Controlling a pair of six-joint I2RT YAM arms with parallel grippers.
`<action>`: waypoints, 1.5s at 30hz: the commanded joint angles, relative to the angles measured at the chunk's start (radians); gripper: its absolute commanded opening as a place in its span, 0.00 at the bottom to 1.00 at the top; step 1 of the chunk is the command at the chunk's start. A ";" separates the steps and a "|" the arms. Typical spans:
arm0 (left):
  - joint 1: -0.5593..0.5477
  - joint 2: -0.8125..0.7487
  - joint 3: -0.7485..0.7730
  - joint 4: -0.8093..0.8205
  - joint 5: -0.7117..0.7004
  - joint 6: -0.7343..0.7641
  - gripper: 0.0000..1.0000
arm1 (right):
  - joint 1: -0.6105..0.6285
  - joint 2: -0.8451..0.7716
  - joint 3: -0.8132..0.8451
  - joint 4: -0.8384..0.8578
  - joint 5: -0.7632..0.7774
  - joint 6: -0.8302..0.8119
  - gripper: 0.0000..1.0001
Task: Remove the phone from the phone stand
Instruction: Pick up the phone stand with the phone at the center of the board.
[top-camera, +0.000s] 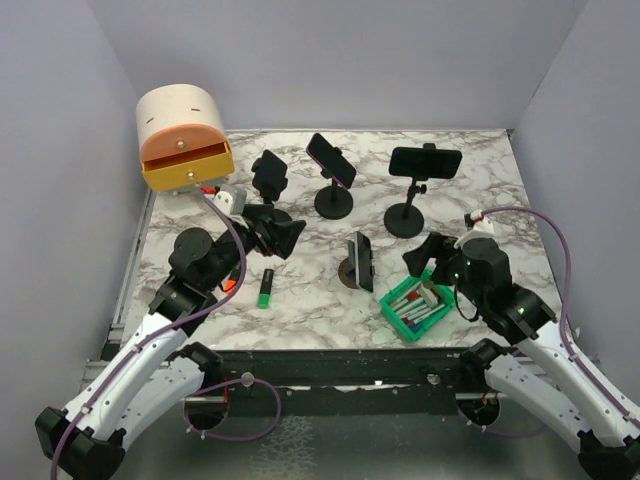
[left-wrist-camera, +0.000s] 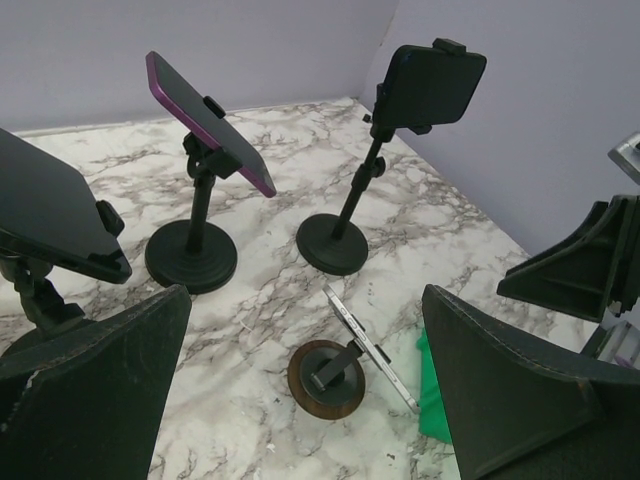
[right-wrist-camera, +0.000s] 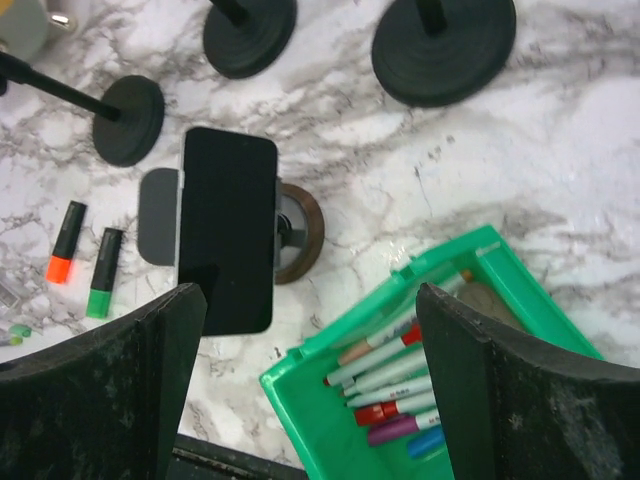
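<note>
Right wrist view, right gripper (right-wrist-camera: 310, 385) spread wide, hovering right of phone (right-wrist-camera: 227, 230)

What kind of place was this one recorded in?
Probably a robot lab test cell: a marble-patterned table boxed in by plain lilac walls, with several phone stands and a green bin of markers set out as props.

1. Bare white-and-grey marble tabletop (top-camera: 310, 305) lies left of and nearer than the low brown round-based stand (right-wrist-camera: 308, 240) carrying the black slab phone (right-wrist-camera: 227, 230), so that side is open.
2. The green plastic bin of markers (top-camera: 403, 328) sits just right of that stand and narrows that side.
3. Behind are a tall black pole stand (top-camera: 333, 200) with a magenta-edged phone (top-camera: 331, 160) and a second tall black pole stand (top-camera: 405, 218) with a black phone held sideways (top-camera: 425, 160). Bare marble shows between their bases.
4. A green marker (right-wrist-camera: 103, 272) and an orange marker (right-wrist-camera: 66, 240) lie flat to the left, apart from the low stand.
</note>
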 joint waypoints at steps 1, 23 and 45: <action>-0.003 0.012 -0.006 0.004 0.011 -0.011 0.99 | -0.003 -0.040 -0.069 -0.110 0.029 0.142 0.90; -0.079 0.287 0.070 -0.054 0.152 -0.080 0.94 | 0.011 0.227 -0.057 0.176 -0.132 0.167 0.82; -0.248 0.767 0.267 -0.041 0.029 -0.220 0.72 | 0.011 0.130 -0.061 0.151 -0.167 0.108 0.84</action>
